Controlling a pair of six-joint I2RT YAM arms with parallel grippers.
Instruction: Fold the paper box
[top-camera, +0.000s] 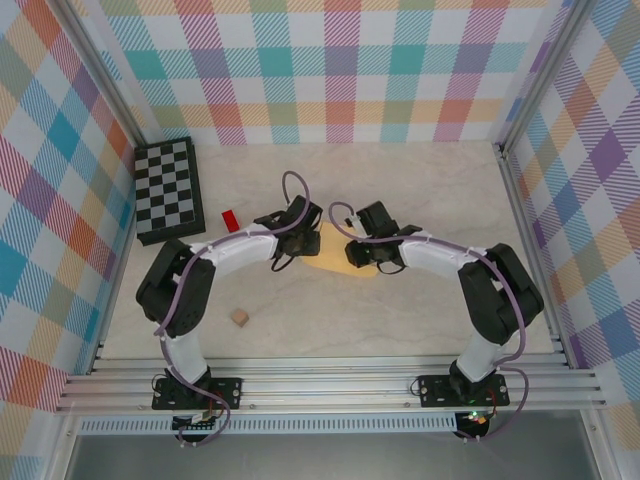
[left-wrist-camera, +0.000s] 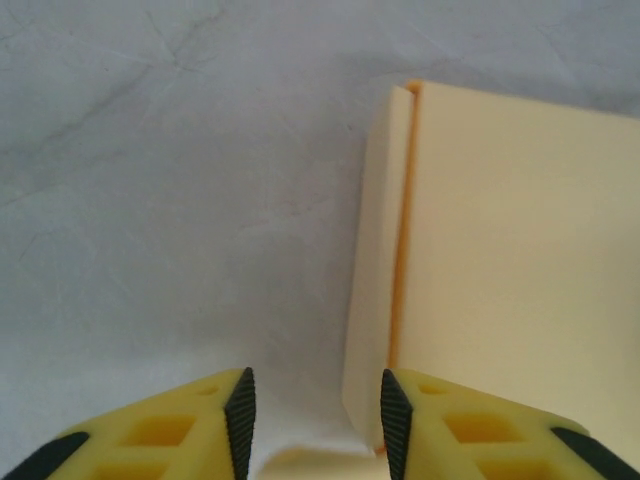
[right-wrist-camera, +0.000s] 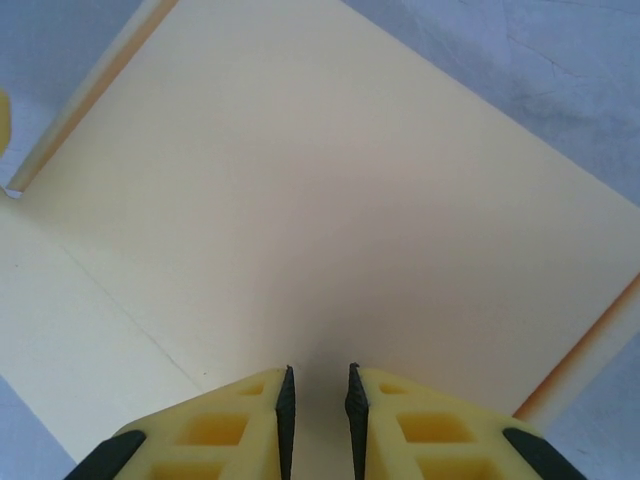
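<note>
The paper box (top-camera: 335, 258) is a flat yellow-orange card lying mid-table between my two arms. My left gripper (top-camera: 310, 243) is at its left edge. In the left wrist view the left gripper (left-wrist-camera: 317, 400) is open, and a narrow raised flap (left-wrist-camera: 375, 280) of the paper box (left-wrist-camera: 510, 250) stands just inside the right finger (left-wrist-camera: 396, 415), not pinched. My right gripper (top-camera: 354, 258) hovers over the card's right part. In the right wrist view the right gripper (right-wrist-camera: 320, 390) has its jaws a narrow gap apart, nothing between them, low over the broad panel of the paper box (right-wrist-camera: 330, 200).
A folded chessboard (top-camera: 168, 190) lies at the back left. A small red block (top-camera: 229, 218) sits just left of my left gripper, and a small tan cube (top-camera: 239, 317) rests nearer the front. Aluminium rails (top-camera: 330, 385) run along the near edge, and plaid walls enclose the table.
</note>
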